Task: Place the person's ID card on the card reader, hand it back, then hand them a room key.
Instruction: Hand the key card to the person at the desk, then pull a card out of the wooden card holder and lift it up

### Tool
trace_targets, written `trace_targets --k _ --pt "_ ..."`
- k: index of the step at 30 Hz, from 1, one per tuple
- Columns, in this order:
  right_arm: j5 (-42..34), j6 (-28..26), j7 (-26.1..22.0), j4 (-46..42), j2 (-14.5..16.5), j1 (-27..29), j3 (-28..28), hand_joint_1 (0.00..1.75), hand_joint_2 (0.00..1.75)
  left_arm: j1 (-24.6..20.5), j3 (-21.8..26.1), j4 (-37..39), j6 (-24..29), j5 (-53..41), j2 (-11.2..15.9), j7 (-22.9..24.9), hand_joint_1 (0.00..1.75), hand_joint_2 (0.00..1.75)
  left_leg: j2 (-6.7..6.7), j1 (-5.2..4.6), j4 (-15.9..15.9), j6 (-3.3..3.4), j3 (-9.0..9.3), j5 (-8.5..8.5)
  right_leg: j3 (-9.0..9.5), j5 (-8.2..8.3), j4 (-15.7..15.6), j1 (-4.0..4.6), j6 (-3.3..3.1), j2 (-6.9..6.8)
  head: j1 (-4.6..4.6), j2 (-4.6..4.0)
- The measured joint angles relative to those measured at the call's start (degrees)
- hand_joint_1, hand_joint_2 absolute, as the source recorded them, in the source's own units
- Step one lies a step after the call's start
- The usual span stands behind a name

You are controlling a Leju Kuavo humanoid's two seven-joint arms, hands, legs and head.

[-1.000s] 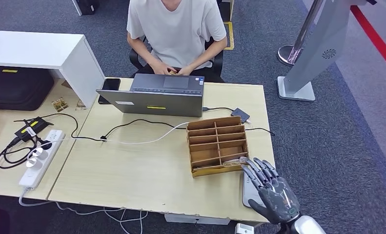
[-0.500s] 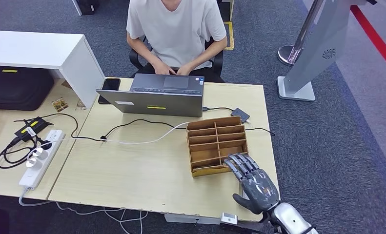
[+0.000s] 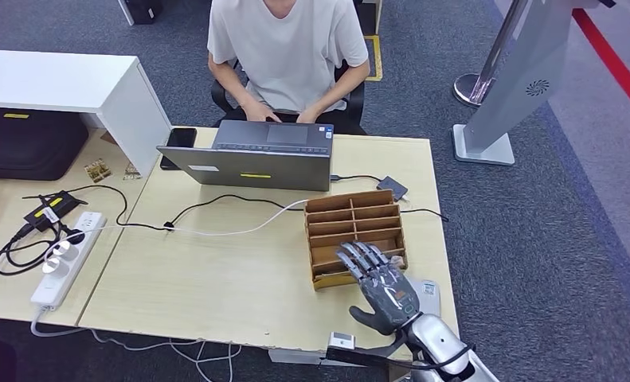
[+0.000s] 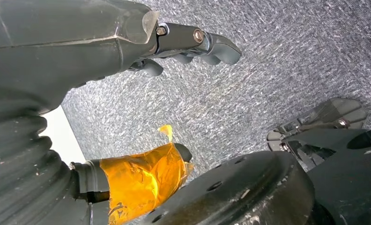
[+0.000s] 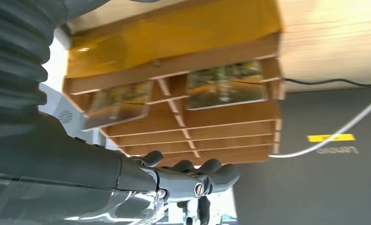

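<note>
Leftward now, right hand point(image 3: 383, 288) over rack point(image 3: 354, 236) (2 cards point(image 5: 225, 90) inside).

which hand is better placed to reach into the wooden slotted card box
Right. The right hand hovers open over the near edge of the brown wooden slotted box, where cards sit; the left hand hangs over grey carpet.
</note>
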Motion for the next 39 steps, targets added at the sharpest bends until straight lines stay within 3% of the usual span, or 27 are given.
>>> trace_targets --k 20,23,29,39 --pt "-0.6 -3.4 1.7 4.0 2.6 -2.4 1.7 0.00 1.75 0.0 0.0 0.0 0.0 -0.3 0.1 0.0 0.00 1.75 0.00 0.00 0.0 0.00 0.00 0.00 0.00 0.00 0.0 0.00 0.00 0.00 0.02 0.00" --pt "3.2 -6.0 4.3 4.0 2.6 -2.6 1.8 0.00 1.75 0.0 0.0 0.0 0.0 -0.3 0.1 0.3 0.00 1.75 0.00 0.00 0.0 0.00 0.00 0.00 0.00 0.00 0.0 0.00 0.00 0.00 0.02 0.00" --pt "20.4 -13.0 13.3 3.1 2.3 -2.9 1.4 0.00 1.75 0.0 0.0 0.0 0.7 -0.1 0.0 0.7 0.00 1.75 0.01 -0.01 0.0 0.00 0.00 0.00 -0.01 0.00 0.0 -0.01 0.00 0.01 0.02 0.00" --pt "23.9 -13.3 15.0 1.4 1.6 -2.4 0.0 0.00 1.75 0.0 0.0 0.0 0.8 -0.1 0.0 1.0 0.00 1.75 0.01 0.00 0.0 0.00 0.01 0.00 -0.02 0.00 0.0 0.00 0.00 0.02 0.01 0.00"
